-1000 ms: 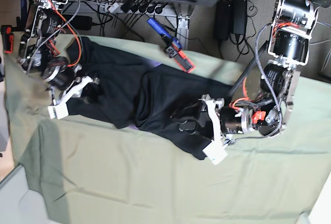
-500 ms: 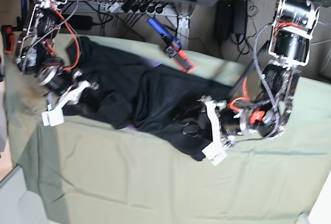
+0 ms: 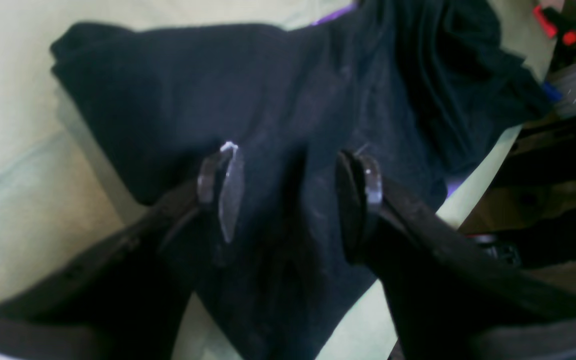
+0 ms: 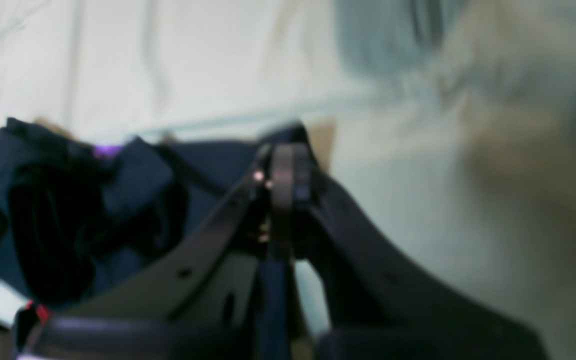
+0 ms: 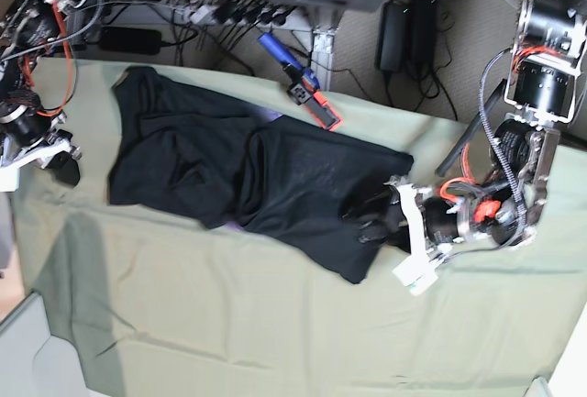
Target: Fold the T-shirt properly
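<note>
Black cotton filling the middle of the base view: looking at the T-shirt [image 5: 248,172] lying crumpled and roughly flattened on the pale green table cloth [image 5: 275,324], stretching from near the far left corner down toward the right. Showing only the plain dark side, with folds bunching along the centre and a thin sliver of purple peeking out under the near edge.

Finding the left gripper [image 5: 381,215] on that view's right, lying low at the shirt's right end, dark fingers [image 5: 367,206] resting over the fabric's edge. Seeing its jaws standing spread wide in the left wrist view, the left gripper [image 3: 290,190] hovering right over the T-shirt [image 3: 268,100], cloth lying beneath and between the two pads [image 3: 363,190] without being pinched. Catching a little purple at the top edge there too.

Finding the right gripper [image 5: 57,160] at the base view's far left, sitting apart from the shirt's left edge, over bare table cloth. Seeing its fingers [image 4: 283,170] pressed together in the blurred right wrist view, nothing discernible between them, with the T-shirt [image 4: 93,210] bunching behind and to the left.

Noting a blue and orange tool [image 5: 303,81] lying on the cloth's far edge, just beyond the shirt, not touching it as far as can be told.
</note>
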`<state>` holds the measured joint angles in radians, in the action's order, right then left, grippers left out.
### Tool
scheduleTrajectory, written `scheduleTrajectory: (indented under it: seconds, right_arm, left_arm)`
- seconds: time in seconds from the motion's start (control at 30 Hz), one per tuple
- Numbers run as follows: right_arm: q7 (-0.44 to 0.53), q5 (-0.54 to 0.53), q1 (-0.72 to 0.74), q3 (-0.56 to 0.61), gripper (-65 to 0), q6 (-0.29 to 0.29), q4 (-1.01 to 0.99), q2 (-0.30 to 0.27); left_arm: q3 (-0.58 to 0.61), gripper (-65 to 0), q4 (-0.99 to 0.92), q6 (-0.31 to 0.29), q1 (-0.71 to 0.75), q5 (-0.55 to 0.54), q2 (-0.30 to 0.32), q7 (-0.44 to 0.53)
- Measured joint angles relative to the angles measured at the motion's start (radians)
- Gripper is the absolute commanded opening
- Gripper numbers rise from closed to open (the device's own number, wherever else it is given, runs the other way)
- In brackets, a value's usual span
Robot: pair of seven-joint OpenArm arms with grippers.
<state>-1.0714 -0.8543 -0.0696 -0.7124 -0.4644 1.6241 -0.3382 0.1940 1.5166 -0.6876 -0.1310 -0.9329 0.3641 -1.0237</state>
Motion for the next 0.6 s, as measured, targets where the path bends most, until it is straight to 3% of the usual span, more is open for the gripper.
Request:
scheduleTrajectory:
  seconds: [0.1, 0.13, 0.6]
  right_arm:
    - [-0.026, -0.066, -0.003, 0.007, -29.0, 0.000, -0.080, 0.006]
    - [-0.025, -0.070, -0.002, 0.011, -21.9, 0.000, -0.105, 0.006]
    - [-0.018, -0.130, 0.003, 0.163, -20.7, -0.002, -0.229, 0.018]
  left_arm:
    - [0.001, -31.9, 0.000, 0.000, 0.000, -0.005, -0.004, 0.000]
    - [0.001, -31.9, 0.000, 0.000, 0.000, -0.008, -0.003, 0.000]
    - [0.001, -31.9, 0.000, 0.000, 0.000, -0.008, -0.003, 0.000]
